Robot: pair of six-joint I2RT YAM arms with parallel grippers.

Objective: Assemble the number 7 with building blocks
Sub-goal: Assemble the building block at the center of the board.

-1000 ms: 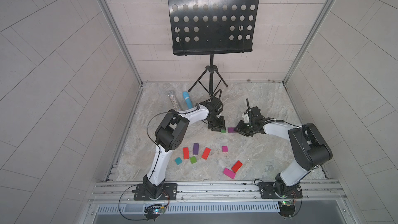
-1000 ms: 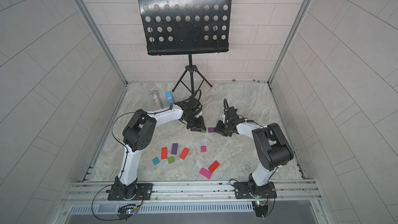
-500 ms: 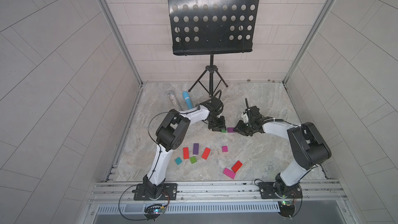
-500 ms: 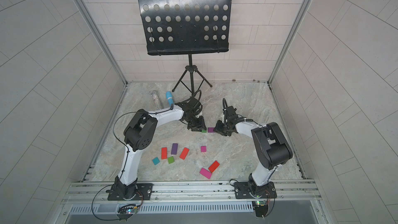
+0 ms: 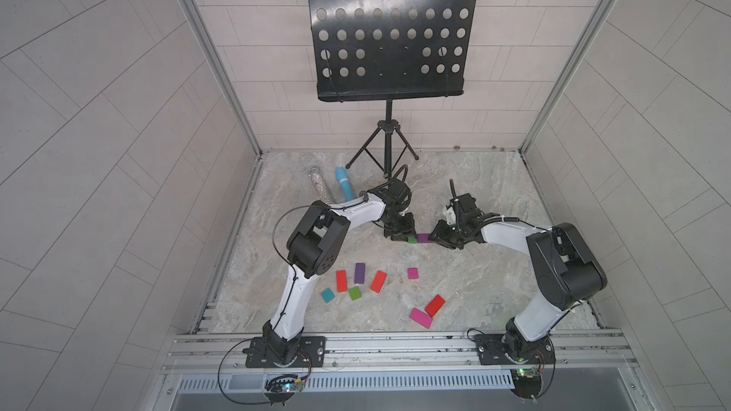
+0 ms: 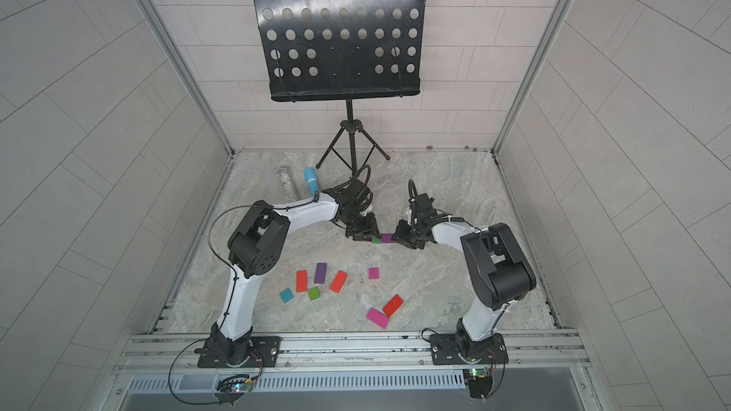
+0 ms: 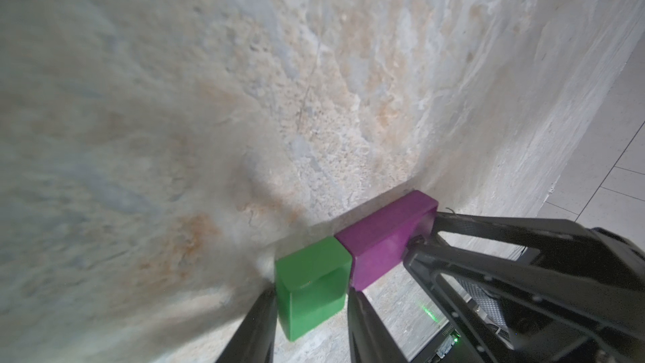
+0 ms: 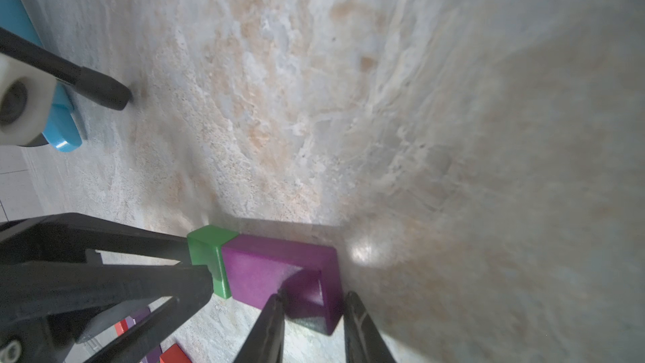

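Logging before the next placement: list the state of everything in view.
Left tool: shut on green block.
Right tool: shut on purple block.
Green block: gripped, end against purple block.
Purple block: gripped, touching green block.
Other eight blocks: loose, lying flat.
Music stand: upright.

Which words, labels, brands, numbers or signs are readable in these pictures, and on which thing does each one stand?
No text can be read in any view.
green block, purple block, loose blocks: plain faces, no marks.
music stand: only holes, no lettering.
blue microphone, silver tube: too small to tell whether they bear a label.
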